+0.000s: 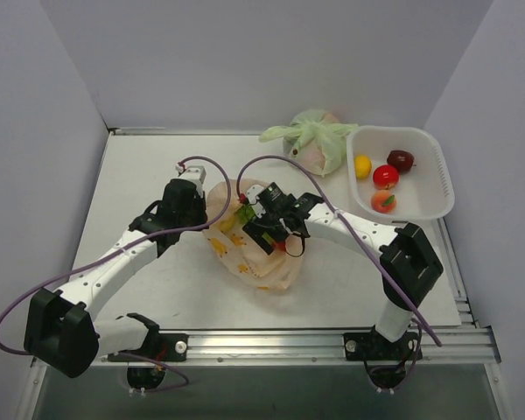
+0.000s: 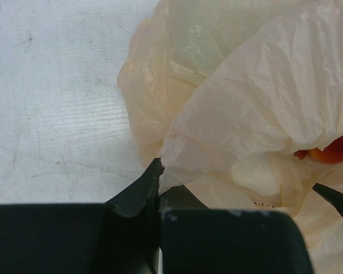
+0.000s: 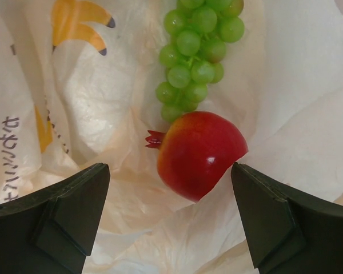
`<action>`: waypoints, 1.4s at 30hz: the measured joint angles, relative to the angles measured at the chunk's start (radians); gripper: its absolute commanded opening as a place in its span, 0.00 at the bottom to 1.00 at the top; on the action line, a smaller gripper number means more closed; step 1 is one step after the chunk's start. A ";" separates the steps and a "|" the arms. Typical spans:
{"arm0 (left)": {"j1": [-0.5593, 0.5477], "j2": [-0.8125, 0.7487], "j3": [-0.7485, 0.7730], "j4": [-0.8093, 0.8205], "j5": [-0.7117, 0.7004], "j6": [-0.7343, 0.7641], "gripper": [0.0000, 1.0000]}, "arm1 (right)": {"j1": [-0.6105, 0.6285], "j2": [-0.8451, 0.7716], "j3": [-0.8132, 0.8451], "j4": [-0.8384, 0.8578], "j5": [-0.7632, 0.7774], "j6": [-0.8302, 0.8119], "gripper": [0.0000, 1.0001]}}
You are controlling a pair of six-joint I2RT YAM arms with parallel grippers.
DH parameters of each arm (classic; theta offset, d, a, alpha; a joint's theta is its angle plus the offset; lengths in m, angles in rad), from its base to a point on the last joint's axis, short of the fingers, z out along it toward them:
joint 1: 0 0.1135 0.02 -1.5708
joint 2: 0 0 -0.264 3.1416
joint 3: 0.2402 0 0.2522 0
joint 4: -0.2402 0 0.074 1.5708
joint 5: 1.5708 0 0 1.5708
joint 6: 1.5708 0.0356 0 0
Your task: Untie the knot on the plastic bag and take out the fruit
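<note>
The right gripper (image 3: 168, 170) hangs over the plastic bag (image 3: 103, 103) with its 2 fingers spread wide, gripping nothing; a red fruit (image 3: 200, 154) sits on the film between the fingertips, closer to the finger at that wrist view's right, its small crown pointing toward the other finger; a green grape bunch (image 3: 197, 57) lies just beyond it, long axis running straight away from the fingers, narrow end nearest the red fruit; the left gripper (image 2: 240, 177) is closed, with crumpled bag film pinched between its fingers; from above, the bag's long axis runs diagonally from the left gripper to just past the right gripper.
</note>
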 measured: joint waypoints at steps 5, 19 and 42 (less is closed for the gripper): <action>0.000 0.000 0.000 0.001 0.017 0.000 0.01 | 0.000 0.042 -0.005 0.006 0.050 -0.005 0.91; 0.000 0.002 0.000 0.006 0.032 0.000 0.01 | -0.052 0.072 -0.105 0.073 -0.034 0.063 0.81; 0.000 0.006 0.000 0.007 0.042 0.001 0.01 | -0.008 -0.201 -0.262 0.552 -0.220 0.231 0.61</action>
